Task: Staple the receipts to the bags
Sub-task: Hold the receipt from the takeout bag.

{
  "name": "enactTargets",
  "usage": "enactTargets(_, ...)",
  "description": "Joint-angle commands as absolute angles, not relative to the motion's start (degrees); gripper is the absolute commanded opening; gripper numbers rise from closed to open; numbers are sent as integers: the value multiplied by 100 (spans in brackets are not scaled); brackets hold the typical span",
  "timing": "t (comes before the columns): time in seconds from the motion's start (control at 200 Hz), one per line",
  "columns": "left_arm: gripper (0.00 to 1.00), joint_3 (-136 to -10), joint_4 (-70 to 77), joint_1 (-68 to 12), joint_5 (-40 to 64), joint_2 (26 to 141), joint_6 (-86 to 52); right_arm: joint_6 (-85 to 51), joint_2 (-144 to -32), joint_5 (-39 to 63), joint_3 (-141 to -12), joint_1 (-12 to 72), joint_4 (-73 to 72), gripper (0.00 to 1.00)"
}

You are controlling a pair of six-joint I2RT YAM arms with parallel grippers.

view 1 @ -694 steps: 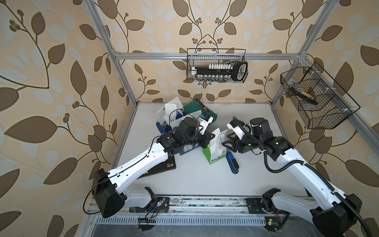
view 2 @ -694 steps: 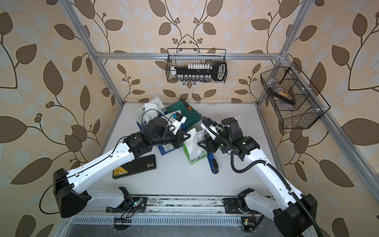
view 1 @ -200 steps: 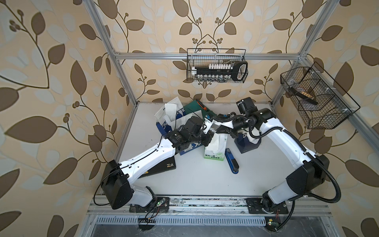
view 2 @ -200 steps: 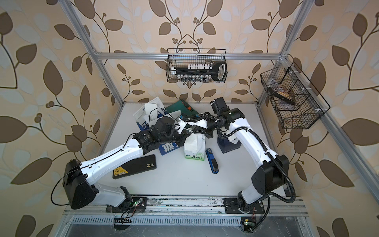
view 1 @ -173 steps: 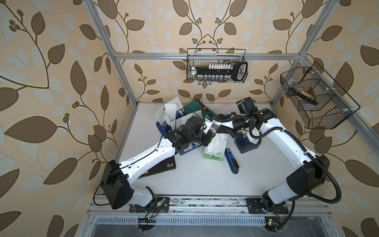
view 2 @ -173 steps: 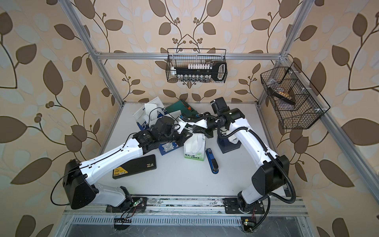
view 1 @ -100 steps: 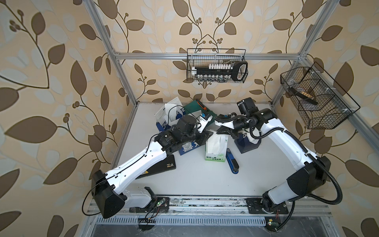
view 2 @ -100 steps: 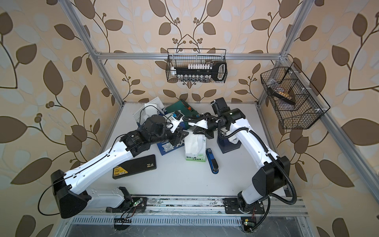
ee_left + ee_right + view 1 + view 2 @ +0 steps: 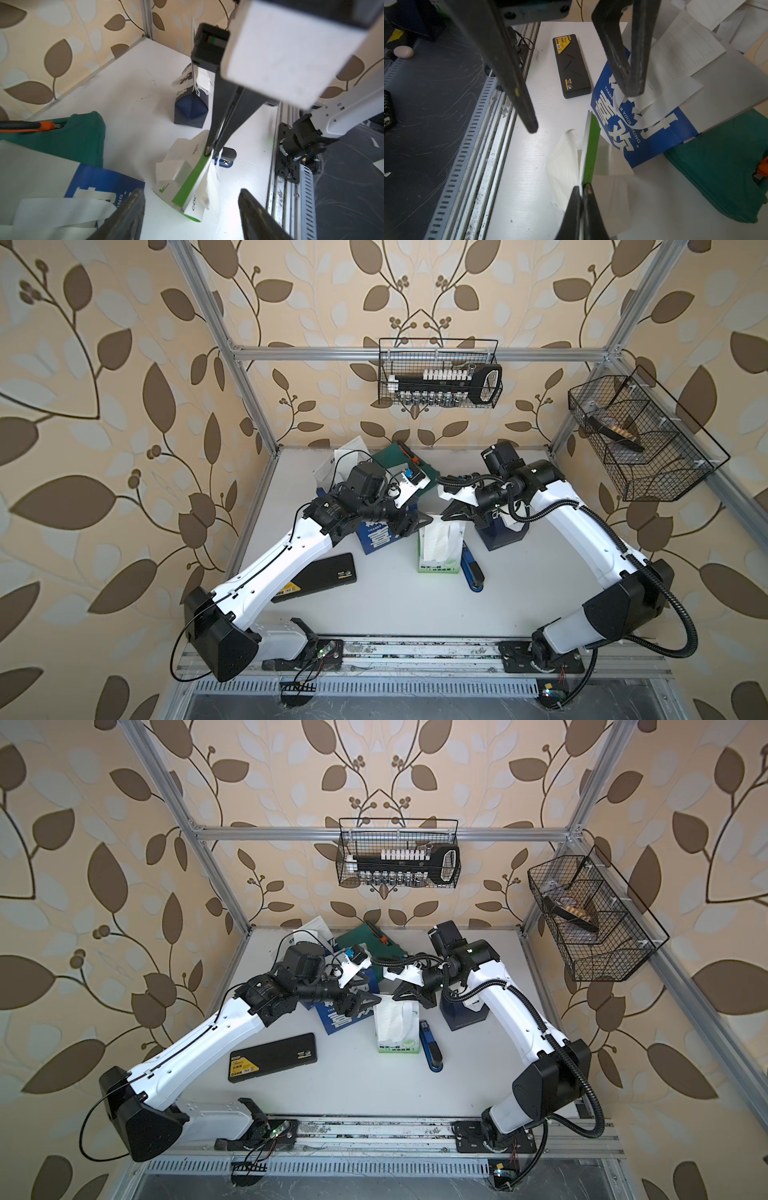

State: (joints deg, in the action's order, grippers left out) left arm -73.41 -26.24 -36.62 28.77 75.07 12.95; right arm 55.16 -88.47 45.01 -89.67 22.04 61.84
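Since a second ago the left gripper [image 9: 415, 522] has let go of the green-and-white bag [image 9: 187, 182] and drawn back. Its fingers are now spread wide and empty, near the flat navy bag [image 9: 376, 537] on the white table [image 9: 374, 610]. The green-and-white bag hangs in the air over mid-table, its top edge pinched by the tightly closed right gripper [image 9: 210, 148]. The receipt [image 9: 562, 164] hangs against its face, seemingly caught in that pinch, with a blue stapler [image 9: 471, 568] just beside.

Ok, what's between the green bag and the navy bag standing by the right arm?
A blue stapler, lying flat alongside the green bag; the navy bag stands just beyond. Both top views show it.
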Motion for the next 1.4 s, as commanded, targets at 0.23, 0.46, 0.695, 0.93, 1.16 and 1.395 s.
enactTargets(0.23, 64, -7684, -2443, -3840, 3334, 8134, 1499, 5650, -8747, 4866, -9198, 2182, 6469, 0)
enactTargets(0.46, 35, -7746, -2502, -3845, 3312, 8218, 1564, 5647, -8664, 4787, -9074, 2177, 6354, 0)
enactTargets(0.695, 38, -7511, -2484, -3879, 3331, 8118, 1570, 5634, -8726, 4830, -9144, 2179, 6337, 0)
enactTargets(0.93, 28, -7499, -2533, -3892, 3288, 8147, 1633, 5634, -8679, 4802, -9127, 2178, 6305, 0)
enactTargets(1.16, 0, -7608, -2761, -3894, 3287, 8157, 1695, 5634, -8616, 4697, -9050, 2156, 6236, 0)
enactTargets(1.395, 0, -7594, -2682, -3906, 2920, 8001, 1429, 4738, -8231, 4279, -8488, 2132, 5025, 11)
